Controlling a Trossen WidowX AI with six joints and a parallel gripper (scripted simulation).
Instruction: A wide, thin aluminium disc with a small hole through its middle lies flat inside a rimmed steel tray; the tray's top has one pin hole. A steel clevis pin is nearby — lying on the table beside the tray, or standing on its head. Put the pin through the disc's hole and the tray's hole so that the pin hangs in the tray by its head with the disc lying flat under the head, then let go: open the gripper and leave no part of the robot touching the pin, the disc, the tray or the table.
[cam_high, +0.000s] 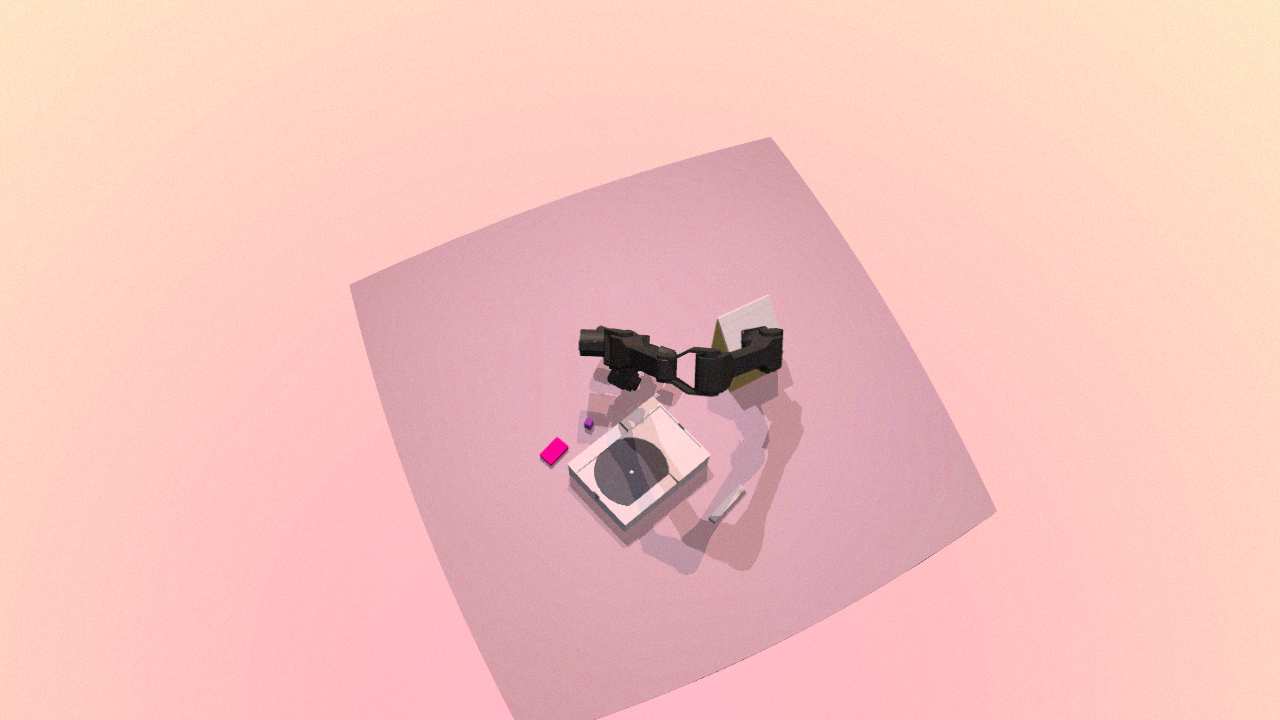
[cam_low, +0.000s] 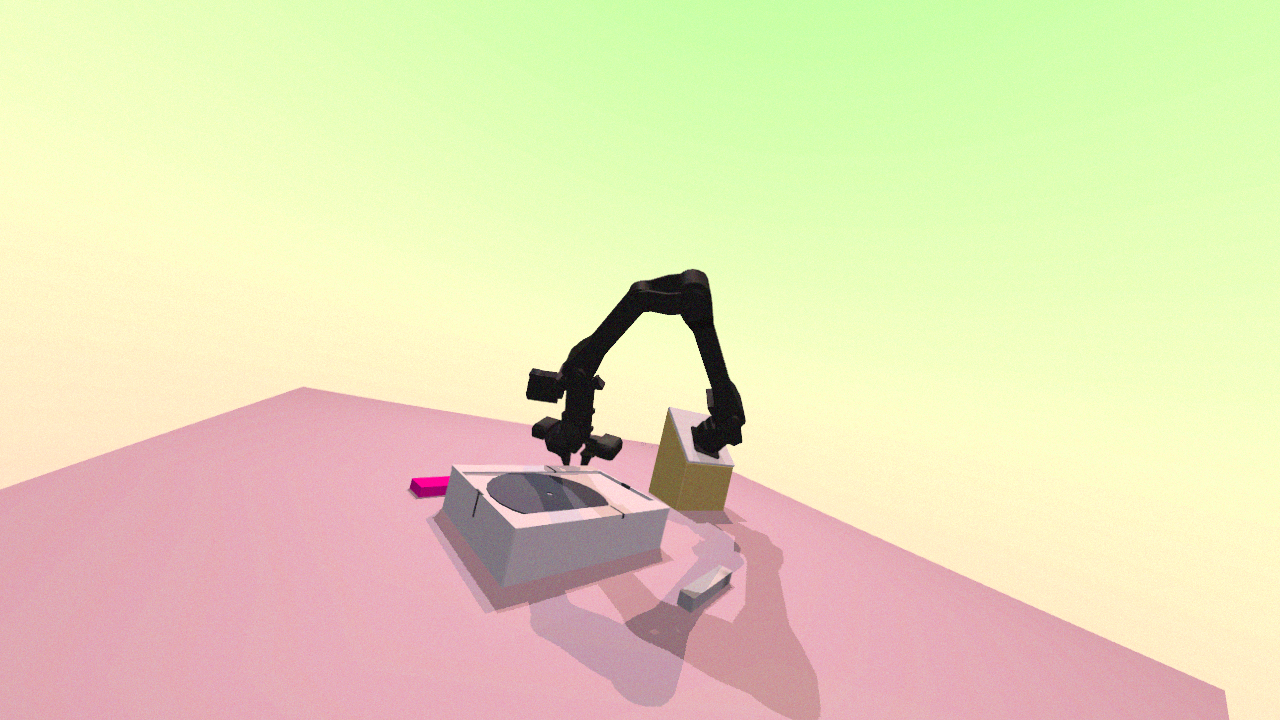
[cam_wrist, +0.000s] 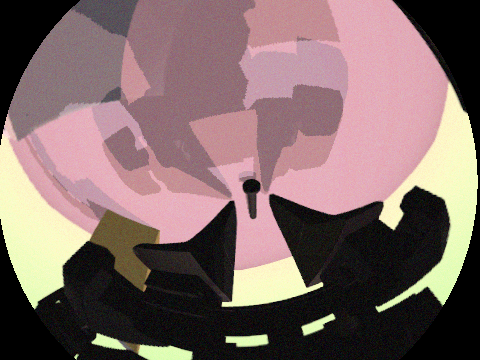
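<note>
I have the gripper (cam_high: 623, 377) (cam_low: 576, 462) (cam_wrist: 252, 202) partly open, holding nothing; the pin (cam_wrist: 252, 206) stands between its fingers with a gap either side, apparently head-down on the tabletop (cam_high: 537, 313) (cam_low: 268, 537) (cam_wrist: 390, 100). That leaves the shank up for grasping, but I judge it must be turned over to hang by its head. Beside it, the tray (cam_high: 684, 452) (cam_low: 581, 537) (cam_wrist: 60, 75) cradles the disc (cam_high: 613, 465) (cam_low: 519, 494) (cam_wrist: 111, 15) flat, its central hole exposed for the pin.

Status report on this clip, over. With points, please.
Gripper (cam_high: 621, 383) (cam_low: 576, 462) (cam_wrist: 252, 202) open, fingers either side of pin (cam_wrist: 252, 200). Disc (cam_high: 617, 456) (cam_low: 519, 492) in tray (cam_high: 689, 445) (cam_low: 581, 539), no pin through it. No obstruction seen between fingers.
</note>
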